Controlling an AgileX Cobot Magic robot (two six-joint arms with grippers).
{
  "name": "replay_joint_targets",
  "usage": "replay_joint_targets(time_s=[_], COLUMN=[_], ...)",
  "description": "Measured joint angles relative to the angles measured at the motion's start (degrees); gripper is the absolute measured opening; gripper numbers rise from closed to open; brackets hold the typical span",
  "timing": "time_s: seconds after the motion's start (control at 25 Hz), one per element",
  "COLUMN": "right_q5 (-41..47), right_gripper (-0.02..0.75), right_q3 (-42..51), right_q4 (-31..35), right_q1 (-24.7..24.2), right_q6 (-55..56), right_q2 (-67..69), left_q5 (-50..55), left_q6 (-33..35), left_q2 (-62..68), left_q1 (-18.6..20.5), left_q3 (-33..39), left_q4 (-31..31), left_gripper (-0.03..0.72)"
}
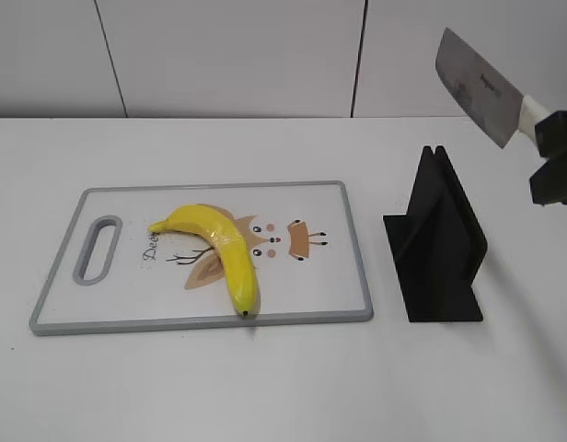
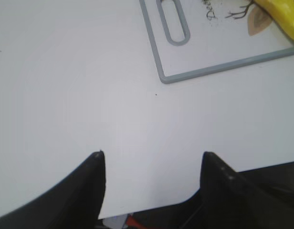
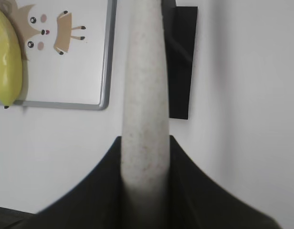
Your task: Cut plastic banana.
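A yellow plastic banana lies on a white cutting board with a grey rim and a cartoon print; it also shows in the right wrist view and at the left wrist view's top right. My right gripper is shut on the white handle of a cleaver. Its steel blade is raised high at the far right, above the black knife stand. My left gripper is open and empty over bare table, near the board's handle corner.
The black knife stand stands right of the board, and shows in the right wrist view. The white table's front edge shows in the left wrist view. A white wall runs behind the table.
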Motion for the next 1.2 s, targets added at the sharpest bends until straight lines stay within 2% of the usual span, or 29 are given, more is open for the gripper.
replay_joint_targets(time_s=[0.28,0.44,0.56,0.8,1.2], right_q5=[-2.81,-3.53,-3.72,-3.95,-6.01], right_gripper=[0.169,0.169,0.169,0.169,0.169], right_q3=[1.91,2.18,2.18,2.18,2.18], right_q4=[-0.25,-0.38,-0.36,-0.37,-0.50], right_q1=[0.00,0.00,0.00,0.00,0.00], right_q6=[1.70,2.14,2.20,2.20,2.05], right_q2=[0.00,0.89,2.89,7.63,12.41], left_q5=[0.06,0.38,0.65,-5.81,-6.96], left_q6=[-0.13,-2.09,-3.20,-3.57,-3.66], left_q2=[-21.55,-29.16,-29.85,-29.85,-29.85], left_q1=[0.00,0.00,0.07,0.07,0.07], left_q3=[5.65,7.90,9.23,11.69,11.77], left_q4=[0.29,0.29,0.23,0.04,-0.07], left_gripper=[0.587,0.587,0.587,0.587,0.587])
